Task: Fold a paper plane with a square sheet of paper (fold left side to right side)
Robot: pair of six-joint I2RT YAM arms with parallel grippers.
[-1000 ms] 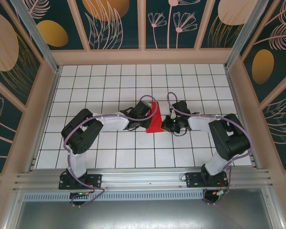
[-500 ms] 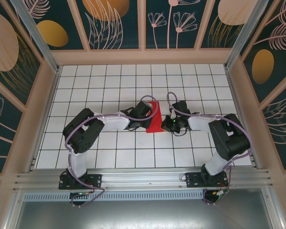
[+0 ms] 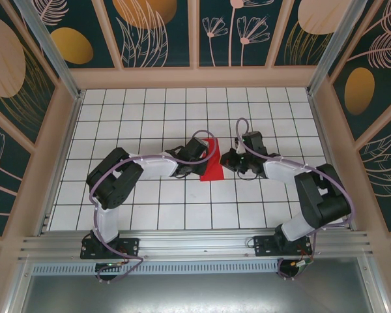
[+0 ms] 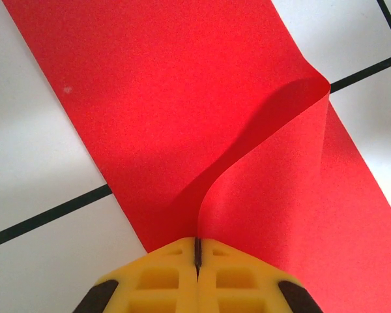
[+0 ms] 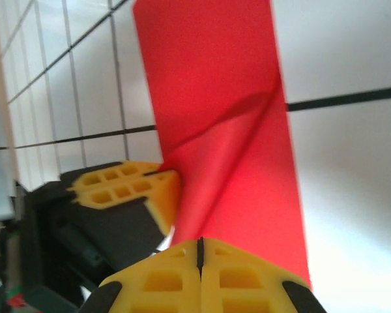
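The square sheet of paper [image 3: 213, 164] lies mid-table as a narrow red strip, folded over. My left gripper [image 3: 201, 163] reaches it from the left. In the left wrist view its yellow fingers [image 4: 163, 274] are shut on a flap of the paper [image 4: 182, 98], which curls up to a raised point. My right gripper [image 3: 230, 160] sits by the strip's right edge. In the right wrist view it [image 5: 200, 246] is shut, its tips at the near end of the paper [image 5: 208, 78], with nothing red visible in the seam. The left gripper [image 5: 173, 173] pinches the flap's corner there.
The white gridded tabletop [image 3: 150, 117] is walled by wooden rails and patterned panels [image 3: 195, 39]. An aluminium rail [image 3: 195, 244] carrying both arm bases runs along the near edge. Purple cables loop over both arms near the paper.
My right gripper has moved up and slightly back along the paper's right edge, and its arm has swung outward. The left gripper keeps its hold in place.
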